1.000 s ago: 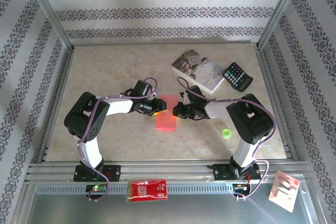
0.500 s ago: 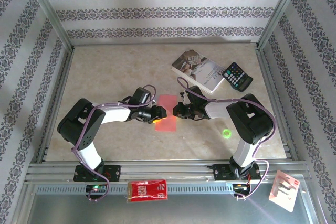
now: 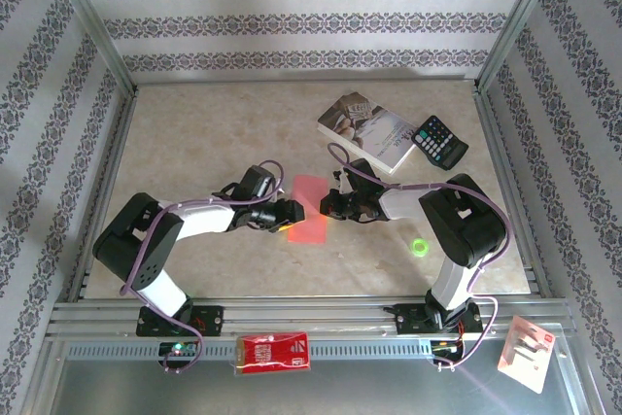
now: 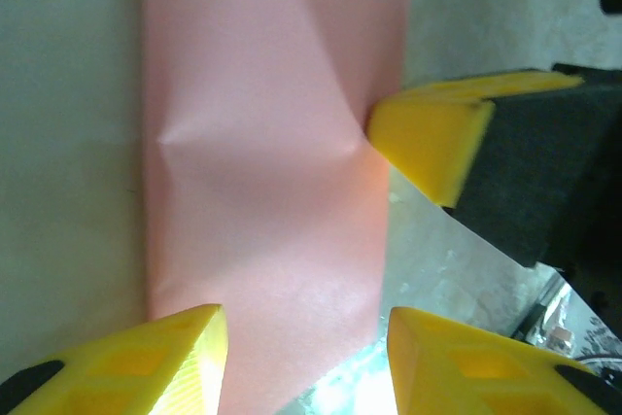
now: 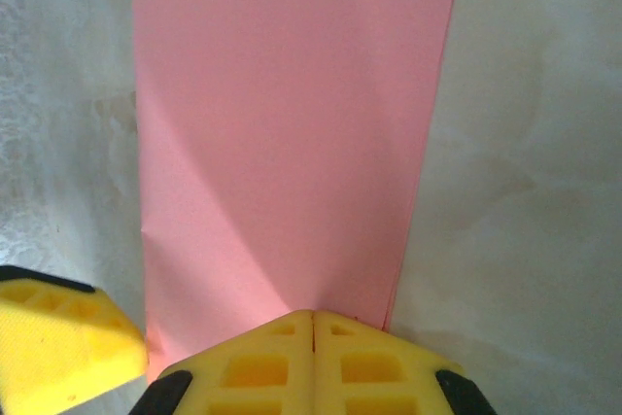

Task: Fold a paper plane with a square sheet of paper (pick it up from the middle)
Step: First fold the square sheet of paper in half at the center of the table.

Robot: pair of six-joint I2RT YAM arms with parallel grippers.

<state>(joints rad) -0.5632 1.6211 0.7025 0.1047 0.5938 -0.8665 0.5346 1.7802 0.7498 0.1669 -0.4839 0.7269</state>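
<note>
Top external, layout: left gripper point(image 3: 289, 217) sits at 8 o'clock of the square sheet of paper point(image 3: 309, 203), and right gripper point(image 3: 326, 206) at its 3 o'clock.
Left gripper: jaws parted and gripping nothing; in the left wrist view they straddle the sheet's near end.
Sheet: mid-table and lying flat as a narrow pink rectangle, with a shallow dent across it.
Right gripper: fingers shut together, tip touching the sheet's edge, nothing visibly between them.
Step (judged): centre fold made and its crease being pressed; nose corners not yet folded.
Next move (judged): pin the sheet with one gripper and lift a corner at the 12 o'clock end with the other, without letting the thin paper slide.
</note>
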